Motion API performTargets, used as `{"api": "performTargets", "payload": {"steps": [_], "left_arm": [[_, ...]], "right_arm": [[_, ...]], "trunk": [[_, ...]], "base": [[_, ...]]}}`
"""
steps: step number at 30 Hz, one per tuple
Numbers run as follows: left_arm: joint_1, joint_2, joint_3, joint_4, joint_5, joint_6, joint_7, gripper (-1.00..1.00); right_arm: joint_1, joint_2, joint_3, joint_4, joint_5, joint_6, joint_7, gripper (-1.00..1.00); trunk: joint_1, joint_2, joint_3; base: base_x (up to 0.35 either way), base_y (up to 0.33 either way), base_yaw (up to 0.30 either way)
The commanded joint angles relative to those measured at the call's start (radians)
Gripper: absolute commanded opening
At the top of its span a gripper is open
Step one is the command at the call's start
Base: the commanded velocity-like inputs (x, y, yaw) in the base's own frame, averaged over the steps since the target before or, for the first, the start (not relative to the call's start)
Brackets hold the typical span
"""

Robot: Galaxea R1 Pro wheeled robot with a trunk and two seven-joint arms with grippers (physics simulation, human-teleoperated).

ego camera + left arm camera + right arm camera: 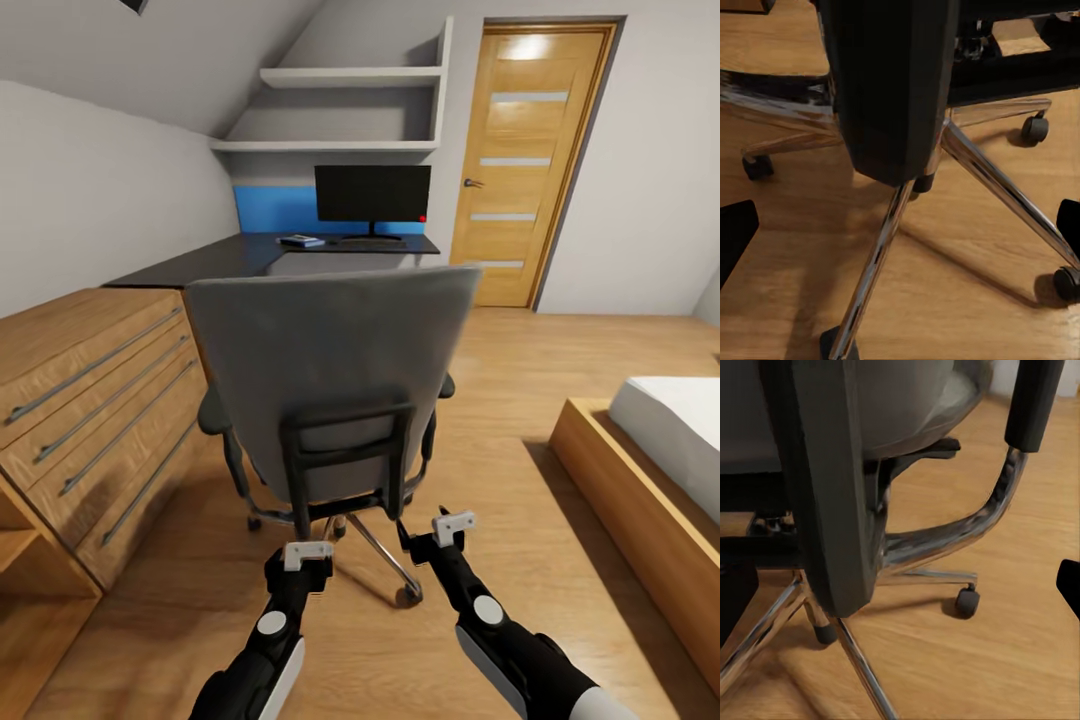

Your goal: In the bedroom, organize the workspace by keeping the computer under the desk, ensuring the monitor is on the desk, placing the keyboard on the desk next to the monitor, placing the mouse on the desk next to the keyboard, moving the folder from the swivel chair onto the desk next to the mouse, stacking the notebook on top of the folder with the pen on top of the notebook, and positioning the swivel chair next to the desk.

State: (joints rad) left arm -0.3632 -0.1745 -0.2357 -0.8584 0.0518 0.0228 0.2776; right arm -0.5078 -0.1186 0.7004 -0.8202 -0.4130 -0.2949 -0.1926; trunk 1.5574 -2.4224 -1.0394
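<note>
A grey swivel chair is seen from behind, near the robot, on the wood floor. Both pincers, left and right, are held open just behind its base. On the far black surface, the monitor stands with a keyboard before it.

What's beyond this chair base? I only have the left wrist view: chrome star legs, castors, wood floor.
Observer: In the head view, the grey swivel chair with the tall back has its back to the robot. The L-shaped black-topped desk lies beyond it.
Operator: Monitor on the desk?
Observer: Yes. The wide black flat-screen monitor stands at the desk's far end, below the white wall shelves.
Operator: Either claw on the chair?
Observer: No. The left claw and the right claw are both open and empty, low behind the chair back.
</note>
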Motion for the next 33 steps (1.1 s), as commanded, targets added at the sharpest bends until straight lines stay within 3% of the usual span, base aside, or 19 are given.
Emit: {"api": "performTargets", "payload": {"steps": [1, 17, 33], "left_arm": [[0.000, 0.000, -0.003, -0.001, 0.005, 0.002, 0.007, 1.00], [0.000, 0.000, -0.004, -0.009, 0.005, 0.000, 0.013, 1.00], [0.000, 0.000, -0.003, -0.046, 0.005, -0.003, 0.013, 1.00]], "right_arm": [[-0.002, 0.000, 0.008, 0.000, -0.006, -0.005, -0.007, 1.00], [-0.001, 0.001, 0.009, 0.011, -0.006, -0.004, -0.008, 1.00], [0.000, 0.005, 0.008, 0.013, -0.007, -0.004, -0.009, 1.00]], "trunk": [[0.000, 0.000, -0.001], [0.000, 0.000, -0.001], [0.000, 0.000, 0.002]], "base": [[0.305, 0.000, 0.000], [0.321, 0.005, 0.000], [0.330, 0.004, -0.085]]}}
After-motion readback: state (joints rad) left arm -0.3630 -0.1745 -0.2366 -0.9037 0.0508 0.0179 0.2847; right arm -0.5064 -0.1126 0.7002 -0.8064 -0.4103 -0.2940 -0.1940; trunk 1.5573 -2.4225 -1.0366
